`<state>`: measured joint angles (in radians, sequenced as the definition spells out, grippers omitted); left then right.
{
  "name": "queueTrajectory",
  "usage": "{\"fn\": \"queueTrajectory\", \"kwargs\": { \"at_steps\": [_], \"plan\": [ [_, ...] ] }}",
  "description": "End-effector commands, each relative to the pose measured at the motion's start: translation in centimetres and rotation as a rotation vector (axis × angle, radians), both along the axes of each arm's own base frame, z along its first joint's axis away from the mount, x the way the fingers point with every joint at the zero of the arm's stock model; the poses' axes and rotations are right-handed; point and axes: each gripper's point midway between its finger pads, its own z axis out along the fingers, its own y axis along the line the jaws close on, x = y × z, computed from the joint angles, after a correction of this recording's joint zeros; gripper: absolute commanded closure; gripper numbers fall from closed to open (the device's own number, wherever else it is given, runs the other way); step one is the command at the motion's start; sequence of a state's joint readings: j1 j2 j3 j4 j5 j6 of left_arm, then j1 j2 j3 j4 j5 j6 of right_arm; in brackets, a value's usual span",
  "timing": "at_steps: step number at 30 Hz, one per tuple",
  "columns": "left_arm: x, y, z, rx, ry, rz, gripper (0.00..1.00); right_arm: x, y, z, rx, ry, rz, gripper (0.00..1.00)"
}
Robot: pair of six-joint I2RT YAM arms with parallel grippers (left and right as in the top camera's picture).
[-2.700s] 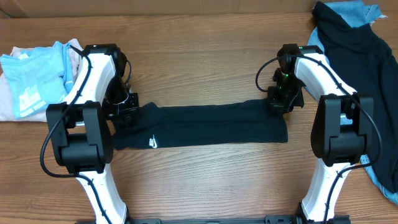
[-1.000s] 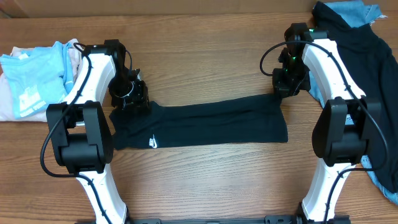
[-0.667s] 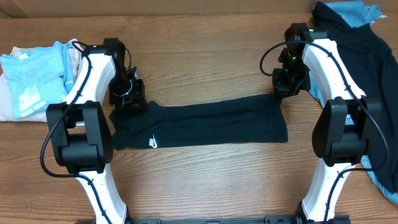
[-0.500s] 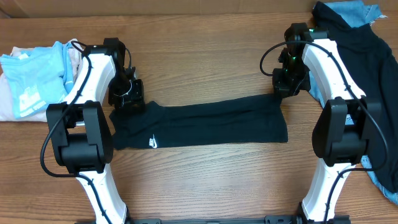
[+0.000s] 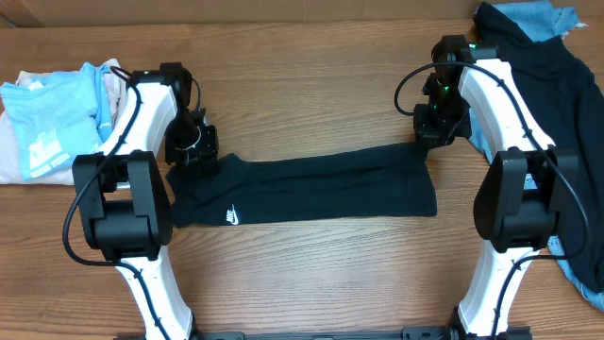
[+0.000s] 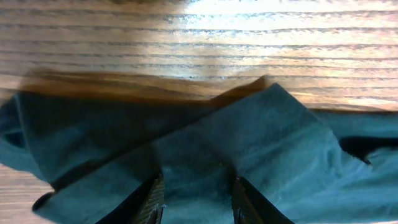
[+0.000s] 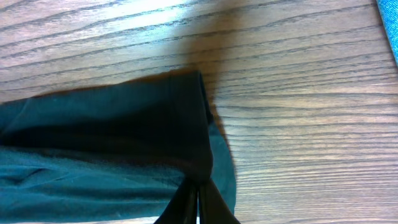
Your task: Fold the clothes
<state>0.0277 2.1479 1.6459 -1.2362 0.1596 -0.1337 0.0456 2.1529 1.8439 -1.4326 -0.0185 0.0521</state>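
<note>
Only the tips of the left pincer point(image 6: 199, 202) were seen, cut off at the frame's edge, parted around a thick wad of the plain black soft-knit T-shirt point(image 5: 311, 189) but not yet gripping it. The right pincer point(image 7: 198, 208) was pressed together on the shirt's far right corner. The shirt was laid as a long flat band across the middle of the wood-grain desk point(image 5: 302, 76), its small white swoosh logo point(image 5: 230, 217) blurred.

Looks like a robotics lab bench, white-and-black left arm point(image 5: 142, 123) and right arm point(image 5: 505, 123) mounted at the near edge of a wood-grain surface point(image 5: 302, 85), laundry heaps point(image 5: 52, 123) along its side edges
</note>
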Motion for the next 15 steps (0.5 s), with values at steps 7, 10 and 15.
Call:
{"fn": "queueTrajectory", "kwargs": {
  "at_steps": [7,10,15],
  "plan": [
    [-1.0,-0.1,-1.8,0.005,0.043,-0.003,0.9,0.7,-0.4,1.7,-0.008,-0.055,-0.007,0.96],
    [-0.7,-0.1,-1.5,0.004,0.033,-0.006,0.95,0.8,-0.4,1.7,-0.008,-0.056,-0.007,0.96],
    [0.2,-0.1,0.0,0.005,0.001,-0.004,0.96,0.7,-0.4,1.7,-0.008,-0.055,-0.007,0.96]
  ]
}}
